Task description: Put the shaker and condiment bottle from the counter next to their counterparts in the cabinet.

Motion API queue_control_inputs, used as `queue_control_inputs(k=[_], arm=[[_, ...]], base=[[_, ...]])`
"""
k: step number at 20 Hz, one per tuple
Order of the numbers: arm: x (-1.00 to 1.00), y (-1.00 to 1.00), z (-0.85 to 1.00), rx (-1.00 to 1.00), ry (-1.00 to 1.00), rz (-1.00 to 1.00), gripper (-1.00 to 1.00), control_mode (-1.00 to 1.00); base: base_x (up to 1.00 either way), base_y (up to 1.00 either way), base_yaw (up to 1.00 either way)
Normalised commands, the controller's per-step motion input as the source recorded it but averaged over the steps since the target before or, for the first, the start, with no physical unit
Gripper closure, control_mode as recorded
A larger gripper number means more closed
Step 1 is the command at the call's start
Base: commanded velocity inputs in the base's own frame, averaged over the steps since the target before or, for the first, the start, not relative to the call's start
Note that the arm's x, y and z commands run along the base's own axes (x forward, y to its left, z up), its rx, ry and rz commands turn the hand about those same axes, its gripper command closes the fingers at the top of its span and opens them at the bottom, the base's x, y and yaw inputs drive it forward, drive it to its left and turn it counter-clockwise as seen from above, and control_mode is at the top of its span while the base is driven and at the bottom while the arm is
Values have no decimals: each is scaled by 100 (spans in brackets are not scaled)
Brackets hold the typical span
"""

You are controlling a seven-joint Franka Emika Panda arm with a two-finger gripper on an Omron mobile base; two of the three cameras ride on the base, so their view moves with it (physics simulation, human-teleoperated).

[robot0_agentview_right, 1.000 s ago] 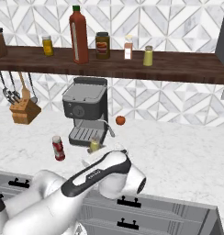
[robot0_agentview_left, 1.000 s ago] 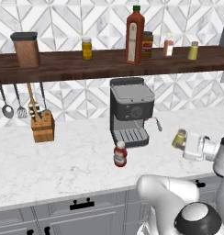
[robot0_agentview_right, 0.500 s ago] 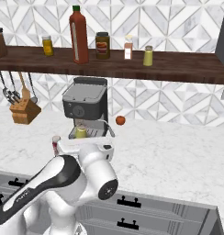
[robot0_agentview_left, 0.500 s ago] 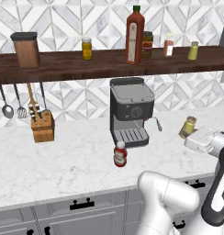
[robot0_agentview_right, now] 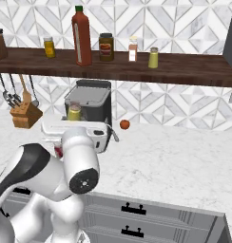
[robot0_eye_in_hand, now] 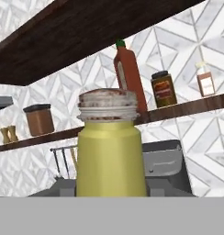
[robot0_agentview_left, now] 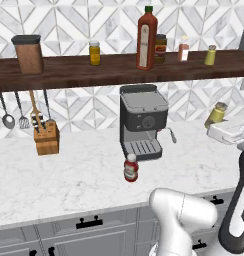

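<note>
condiment bottle [robot0_agentview_left: 130, 168] before coffee machine [robot0_agentview_left: 142, 120] (on counter [robot0_agentview_left: 69, 175])

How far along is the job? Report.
Nothing is shelved yet. The gripper holds the shaker in the air below the shelf, where its twin waits. The squat red bottle still stands on the counter.

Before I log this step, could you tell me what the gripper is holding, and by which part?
The gripper holds the shaker by its lower body; its capped top sticks up clear of the hand, tilted in the left base view.
</note>
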Motion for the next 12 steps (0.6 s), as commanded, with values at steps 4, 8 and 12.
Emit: queue_control_inputs(k=[4, 8, 12], arm=[[-30, -42, 100, 0, 10, -17, 100, -100], [-10, -68, 100, 0, 7, -20, 100, -100], [1, -74, 100, 0, 11, -24, 100, -100]], base=[[0, 0, 0], [0, 0, 0], [0, 0, 0]])
